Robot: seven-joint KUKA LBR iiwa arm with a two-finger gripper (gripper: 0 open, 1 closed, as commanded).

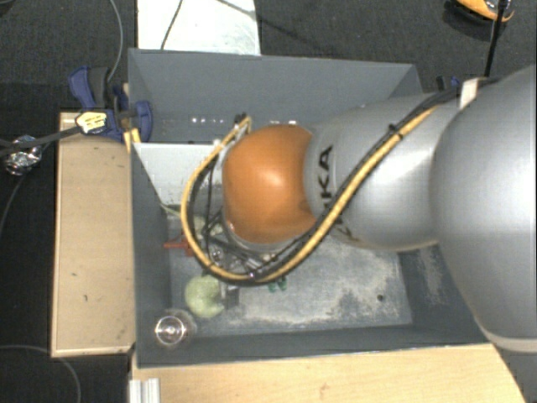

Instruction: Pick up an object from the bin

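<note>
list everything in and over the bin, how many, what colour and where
bin: 1, grey metal, middle of the view
ball: 1, pale green, front left of the bin floor, just beside the claw
round shiny thing: 1, clear or silvery, front left corner, perhaps a small glass
red piece: 1, red, left side of the floor, partly hidden by the cables
green bit: 1, dark green, on the floor, peeking out under the cables
arm: 1, silver-grey, reaching in from the right
cover: 1, orange, rounded, on the wrist
cables: a bundle, black and yellow, looped round the wrist
claw: 1, dark, under the cover, low over the left of the floor
</note>
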